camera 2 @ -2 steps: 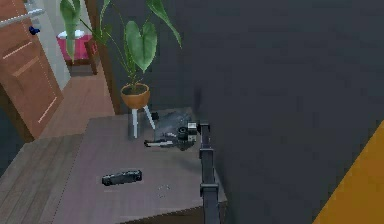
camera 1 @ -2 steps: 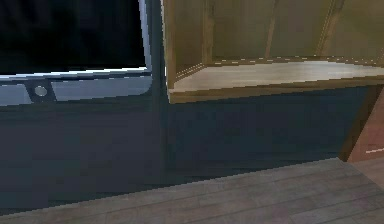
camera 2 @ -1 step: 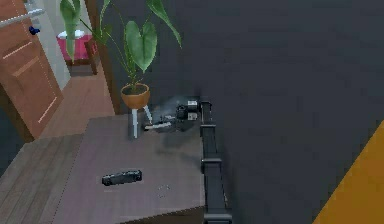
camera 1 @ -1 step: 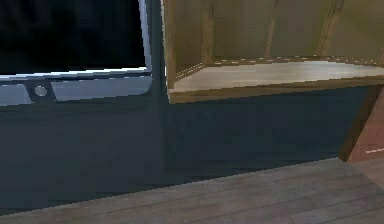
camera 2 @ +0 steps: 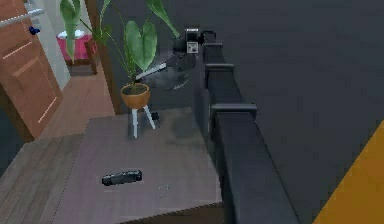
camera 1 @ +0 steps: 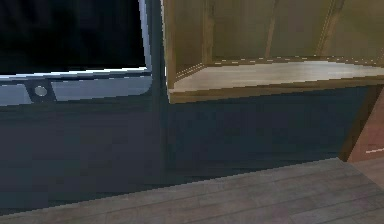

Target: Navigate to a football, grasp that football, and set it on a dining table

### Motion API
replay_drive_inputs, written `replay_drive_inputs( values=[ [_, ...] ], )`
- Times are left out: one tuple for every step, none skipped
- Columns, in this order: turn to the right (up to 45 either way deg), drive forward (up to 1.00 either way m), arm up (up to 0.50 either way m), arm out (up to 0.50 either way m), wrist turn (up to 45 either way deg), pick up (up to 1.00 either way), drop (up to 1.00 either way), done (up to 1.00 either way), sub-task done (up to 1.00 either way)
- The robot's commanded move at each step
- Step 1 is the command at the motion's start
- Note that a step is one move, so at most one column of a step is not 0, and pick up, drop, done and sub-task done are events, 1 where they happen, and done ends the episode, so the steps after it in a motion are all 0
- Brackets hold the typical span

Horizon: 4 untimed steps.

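The pincer [camera 2: 150,72] is up by the potted plant [camera 2: 135,95], can't tell if it's holding anything. Reckon finding the football comes first.

A grey-brown rectangular tabletop [camera 2: 170,160], matt and plain, lies flat and level in the arm side view (its shape does not tell whether it is a dining table). It spreads across the lower middle of that view, from about 8 o'clock round to 5 o'clock of the centre, and its near edge shows as a darker thick band at 6 o'clock. Brown wooden floor [camera 2: 40,175] borders it at 9 o'clock. A small dark bar-shaped object [camera 2: 122,178] lies on it at 8 o'clock of its middle. A potted plant on white legs [camera 2: 137,98] stands at its far edge, at 11 o'clock. The dark square arm bar [camera 2: 240,130] covers its 3 o'clock side.
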Motion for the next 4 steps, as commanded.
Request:
replay_drive_inputs(
  values=[
    [0.0, 0.00, 0.00, 0.00, -45.0, 0.00, 0.00, 0.00, 0.00],
    [0.0, 0.00, 0.00, 0.00, -39.0, 0.00, 0.00, 0.00, 0.00],
    [0.0, 0.00, 0.00, -0.48, 0.0, 0.00, 0.00, 0.00, 0.00],
    [0.0, 0.75, 0.00, 0.00, 0.0, 0.00, 0.00, 0.00, 0.00]
  ],
)
